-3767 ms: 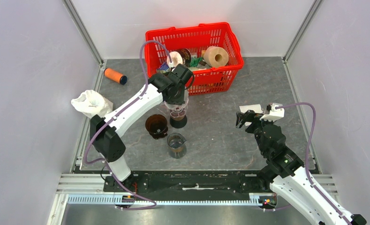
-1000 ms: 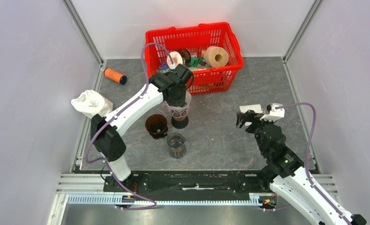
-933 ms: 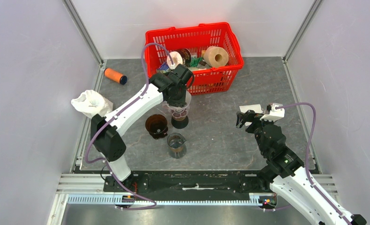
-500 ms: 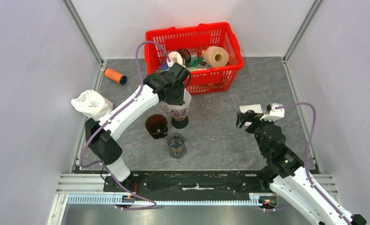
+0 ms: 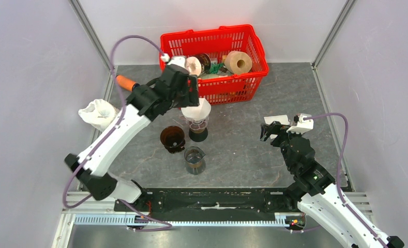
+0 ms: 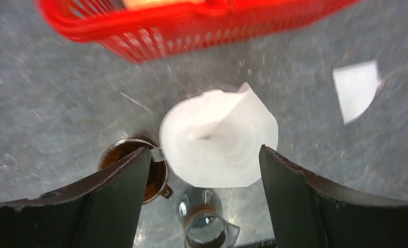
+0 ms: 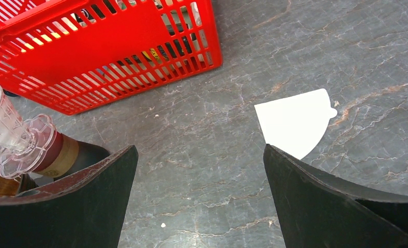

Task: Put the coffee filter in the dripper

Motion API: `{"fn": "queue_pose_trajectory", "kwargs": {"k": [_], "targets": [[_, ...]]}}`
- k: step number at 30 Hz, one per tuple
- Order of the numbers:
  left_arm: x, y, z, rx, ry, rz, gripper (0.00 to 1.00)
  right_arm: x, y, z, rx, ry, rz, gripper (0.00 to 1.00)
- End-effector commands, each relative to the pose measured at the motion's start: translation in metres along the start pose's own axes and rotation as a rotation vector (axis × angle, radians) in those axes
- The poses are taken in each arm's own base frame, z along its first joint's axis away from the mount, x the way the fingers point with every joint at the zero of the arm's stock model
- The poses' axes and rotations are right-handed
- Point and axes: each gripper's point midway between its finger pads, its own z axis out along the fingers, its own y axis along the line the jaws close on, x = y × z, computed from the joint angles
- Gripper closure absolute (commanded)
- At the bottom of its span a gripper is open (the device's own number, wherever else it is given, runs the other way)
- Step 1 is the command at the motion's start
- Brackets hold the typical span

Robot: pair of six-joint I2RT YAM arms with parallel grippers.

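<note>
Got the coffee filter (image 5: 197, 109) seated in the dripper (image 5: 197, 124), 6 o'clock from the red basket (image 5: 232, 88). Got left fingers (image 5: 190, 97) released, spread wide just above it; right fingers (image 5: 272, 130) released too, empty, off at 3 o'clock.

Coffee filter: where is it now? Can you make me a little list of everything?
coffee filter: white, opened up, sitting in the dripper
dripper: clear, in front of the red basket
left gripper: open, above the coffee filter, holding nothing
right gripper: open, empty
spare filter: flat on the table
</note>
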Motion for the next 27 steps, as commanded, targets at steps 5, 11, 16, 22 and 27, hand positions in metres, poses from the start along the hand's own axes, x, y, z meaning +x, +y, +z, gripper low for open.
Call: {"fn": "queue_pose_trajectory", "kwargs": {"k": [5,11,16,22,27], "targets": [[-0.040,0.070,-0.069,-0.174,-0.380,-0.242,0.13,-0.008,-0.004,-0.001,0.022,-0.029,0.005,0.01],[0.021,0.122,-0.068,-0.328,-0.368,-0.326,0.11,-0.003,-0.010,0.003,0.069,-0.020,0.024,0.01],[0.063,0.147,-0.062,-0.379,-0.360,-0.403,0.10,0.000,-0.023,0.008,0.179,-0.001,0.031,0.01],[0.107,0.128,-0.025,-0.259,-0.248,-0.392,0.08,0.020,-0.019,0.021,0.250,0.140,0.023,0.01],[0.123,0.140,0.004,-0.351,-0.170,-0.407,0.08,0.034,-0.002,0.032,0.217,0.214,0.048,0.01]]}}
